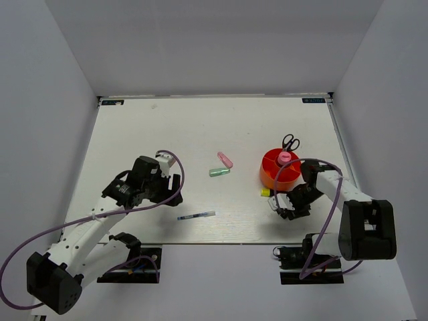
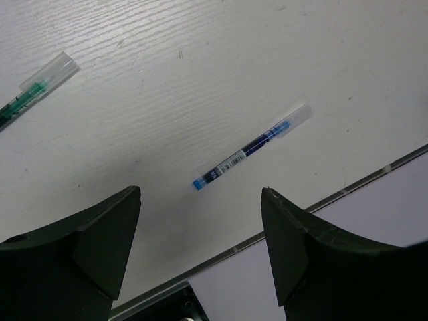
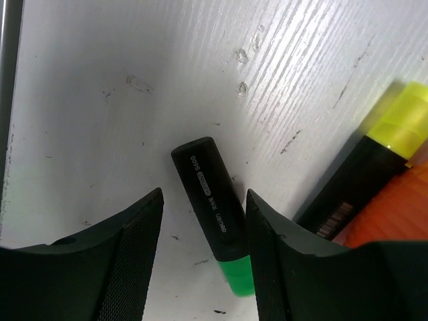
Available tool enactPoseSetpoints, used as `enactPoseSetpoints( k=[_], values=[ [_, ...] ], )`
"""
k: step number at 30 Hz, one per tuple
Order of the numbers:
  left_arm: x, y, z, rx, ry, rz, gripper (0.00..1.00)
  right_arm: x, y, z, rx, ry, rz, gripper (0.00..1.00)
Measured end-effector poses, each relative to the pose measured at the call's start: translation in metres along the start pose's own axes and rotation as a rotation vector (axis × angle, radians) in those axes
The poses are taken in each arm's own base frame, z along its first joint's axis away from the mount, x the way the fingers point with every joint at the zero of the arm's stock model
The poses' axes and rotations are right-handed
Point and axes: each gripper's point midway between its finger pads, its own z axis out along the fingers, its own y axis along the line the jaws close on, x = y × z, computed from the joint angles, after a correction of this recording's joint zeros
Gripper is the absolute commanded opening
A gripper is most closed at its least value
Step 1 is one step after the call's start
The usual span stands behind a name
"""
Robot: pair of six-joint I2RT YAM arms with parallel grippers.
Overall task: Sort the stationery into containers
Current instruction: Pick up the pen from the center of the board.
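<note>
The round orange-red cup [image 1: 271, 175] stands right of centre with black-handled scissors [image 1: 291, 142] and a fat pink tube [image 1: 285, 158] upright in it. My right gripper [image 1: 286, 208] is low beside it, open, its jaws astride a green-black marker [image 3: 210, 207] that lies flat on the table. A yellow marker [image 3: 374, 167] rests against the cup [image 3: 394, 214]. My left gripper [image 2: 200, 200] hovers open and empty over the table, with a thin blue pen [image 2: 253, 146] just beyond its tips. A pink marker [image 1: 225, 160] and a pale green marker [image 1: 219, 172] lie mid-table.
A second clear pen with green ink [image 2: 37, 90] lies at the upper left of the left wrist view. The table's near edge [image 2: 321, 200] runs just below the blue pen [image 1: 196, 215]. White walls enclose the table on three sides.
</note>
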Motion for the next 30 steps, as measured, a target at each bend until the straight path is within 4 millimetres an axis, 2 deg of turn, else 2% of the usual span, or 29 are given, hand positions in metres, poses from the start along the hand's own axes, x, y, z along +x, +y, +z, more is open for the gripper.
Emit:
enactPoseSetpoints(
  k=[11,17,18,22,25,28,30],
  values=[
    [0.003,0.001,0.001,0.0,0.01,-0.001,0.83,0.002,0.001,0.008,-0.081,0.063,-0.077,0.52],
    [0.003,0.0,0.0,0.002,0.003,0.0,0.84,0.005,0.001,0.008,-0.107,0.112,-0.118,0.39],
    [0.002,0.0,0.0,0.002,0.001,0.0,0.84,0.005,0.001,0.008,-0.109,0.118,-0.122,0.31],
    [0.002,0.0,-0.001,0.003,-0.002,0.0,0.84,0.008,0.003,0.009,-0.118,0.141,-0.132,0.12],
    [0.002,0.0,-0.001,0.004,-0.004,0.001,0.84,0.007,0.003,0.008,-0.111,0.148,-0.143,0.02],
    [0.002,0.0,-0.001,0.004,-0.005,0.001,0.84,0.004,0.0,0.005,-0.086,0.141,-0.107,0.0],
    [0.002,0.0,-0.001,0.006,-0.003,0.0,0.84,-0.006,-0.001,0.003,-0.065,0.096,-0.022,0.0]
  ],
)
